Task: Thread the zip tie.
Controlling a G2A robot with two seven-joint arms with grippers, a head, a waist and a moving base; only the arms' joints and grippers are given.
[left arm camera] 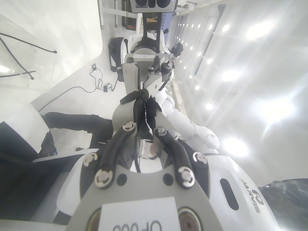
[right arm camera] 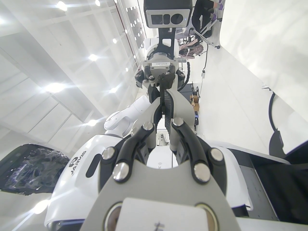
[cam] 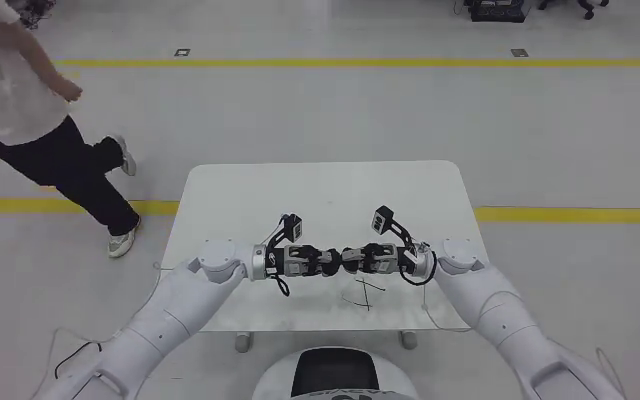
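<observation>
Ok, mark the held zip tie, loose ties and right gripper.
zip tie (right arm camera: 164, 102), right wrist view, strip between the fingertips.
loose ties (cam: 366, 287), top view, their crossing.
right gripper (cam: 348, 259), top view, between fingertips.

- The zip tie (left arm camera: 140, 118) bunches into a black tangle where the left gripper (left arm camera: 144, 108) meets the right gripper (left arm camera: 144, 90). Whether its tip sits in the head cannot be told.
- From above, that meeting point is too small to read.
- Loose ties (cam: 365, 290) at the near edge of the table (cam: 250, 200) are too thin to show their heads.
- In the left wrist view, the picture's edge cuts them off.
</observation>
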